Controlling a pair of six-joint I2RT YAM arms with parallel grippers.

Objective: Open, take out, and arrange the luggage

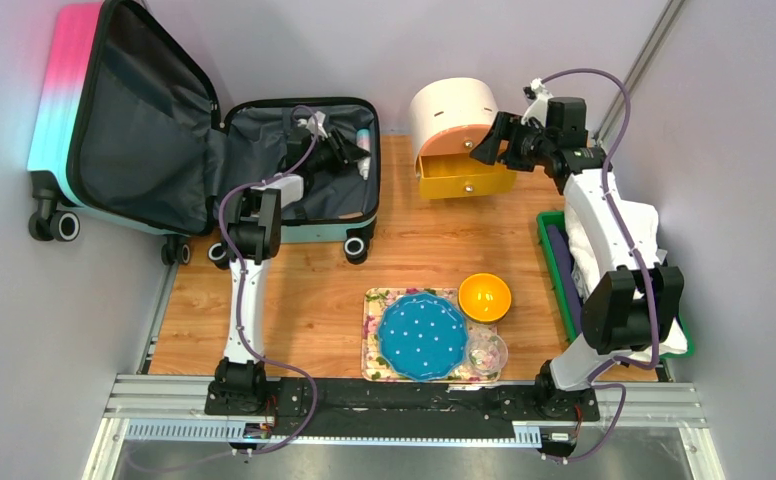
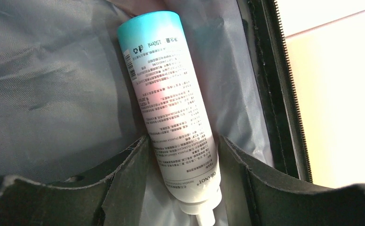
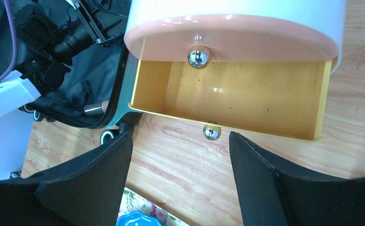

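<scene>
Setup is a wooden tabletop (image 1: 304,300) boxed in by pale walls, with the luggage (image 1: 59,80) lying open at the far left corner. Its lid leans back against the wall and the base half lies flat on the wood. The left gripper (image 2: 183,141) is down inside that base half. Its jaws sit on either side of a lotion tube (image 2: 166,99), near the cap end, right up against its sides. Whether they're actually squeezing yet can't be told from the wrist view. The tube lies on the grey lining (image 2: 44,94), just beside the zipper rim (image 2: 270,84).

The likely trouble is the grip spot. It's low on a slick, rounded tube, so the long turquoise end could swing down or slide out on the lift. The loose lining could also get pinched in along with it. With the rim that close, a sloppy pull-out could snag, and the case lies on its shell, so a snag might drag it.

The right gripper (image 3: 180,141) is spread open and empty, hovering in front of the yellow drawer (image 3: 237,99) pulled out of the round cream cabinet (image 3: 237,19). If that drawer is where the tube goes, the right arm is parked in the way, so a collision looks possible.
</scene>
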